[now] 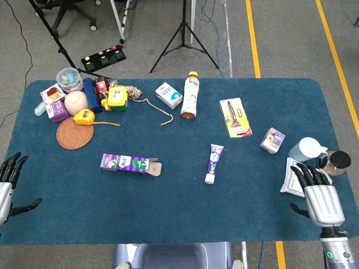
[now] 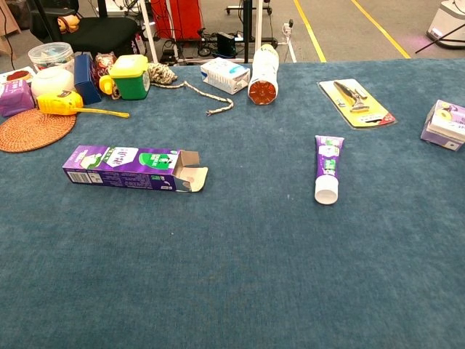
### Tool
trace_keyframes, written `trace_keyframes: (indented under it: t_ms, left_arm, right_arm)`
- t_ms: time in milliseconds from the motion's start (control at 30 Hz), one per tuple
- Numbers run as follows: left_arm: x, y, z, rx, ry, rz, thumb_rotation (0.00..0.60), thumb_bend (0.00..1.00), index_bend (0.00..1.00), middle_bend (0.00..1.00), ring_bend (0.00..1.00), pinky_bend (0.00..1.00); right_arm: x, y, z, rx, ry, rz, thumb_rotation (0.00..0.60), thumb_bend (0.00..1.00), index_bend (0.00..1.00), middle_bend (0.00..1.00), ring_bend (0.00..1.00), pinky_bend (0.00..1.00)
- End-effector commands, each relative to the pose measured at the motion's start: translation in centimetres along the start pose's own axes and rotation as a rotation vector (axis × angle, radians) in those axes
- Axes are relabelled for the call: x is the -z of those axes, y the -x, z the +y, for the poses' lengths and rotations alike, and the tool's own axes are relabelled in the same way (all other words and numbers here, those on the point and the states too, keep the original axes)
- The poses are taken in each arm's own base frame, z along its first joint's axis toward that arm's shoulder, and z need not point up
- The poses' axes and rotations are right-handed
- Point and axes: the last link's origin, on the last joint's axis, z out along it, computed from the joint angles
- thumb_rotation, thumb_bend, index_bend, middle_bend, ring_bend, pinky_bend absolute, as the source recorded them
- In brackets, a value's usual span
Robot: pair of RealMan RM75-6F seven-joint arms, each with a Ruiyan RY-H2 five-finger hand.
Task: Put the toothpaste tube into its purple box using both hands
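The toothpaste tube [image 1: 213,162] lies flat near the middle of the blue worktop [image 1: 168,207], its white cap towards the robot and its crimped end pointing away. The purple box [image 1: 130,163] lies on its side to the left of the tube, well apart from it, with its end flaps open on the side that faces the tube; bare cloth lies between them.

Neither hand is near either item. The right hand [image 1: 320,196] hovers at the worktop's near right corner, palm down, its fingers [image 1: 307,175] stretched forward and slightly apart, holding nothing; their tips overlap the near edge of a white pouch [image 1: 293,176]. The tube is well to the left of this hand. The left hand [image 1: 8,185] sits at the near left edge, fingers extended and spread, thumb out to the side, also empty, with the box well off to its right.

Just beyond the white pouch stand a pale blue lidded cup [image 1: 305,149] and a small jar [image 1: 335,161]. A small purple carton [image 1: 272,140] and a razor on a yellow card [image 1: 235,116] lie beyond the tube to its right, and a bottle [image 1: 189,96] lies on its side further back. At the far left are a woven coaster [image 1: 74,132], a yellow tape measure [image 1: 84,116] and a length of rope [image 1: 151,106].
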Motion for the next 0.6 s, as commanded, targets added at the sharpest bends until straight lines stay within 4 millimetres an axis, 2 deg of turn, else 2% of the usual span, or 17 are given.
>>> trace_keyframes:
  t_ms: [33,233,600]
  left_arm:
    - [0.1,0.0,-0.1,0.000,-0.004,-0.002,0.600,0.03,0.00,0.00,0.00,0.21]
    - [0.5,-0.1,-0.3,0.001,-0.008,0.001,0.600,0.03,0.00,0.00,0.00,0.21]
    - [0.3,0.1,-0.6,0.003,-0.023,-0.009,0.600,0.03,0.00,0.00,0.00,0.21]
  right_arm:
    - [-1.2,-0.1,-1.3,-0.008,-0.120,-0.029,0.600,0.00,0.14,0.13,0.12,0.22]
    - [-3.8,-0.6,-4.2,0.017,-0.291,-0.098,0.600,0.00,0.14,0.13,0.13,0.23]
    - [-8.8,-0.2,-11.5,0.085,-0.531,-0.156,0.600,0.00,0.15,0.14,0.14,0.23]
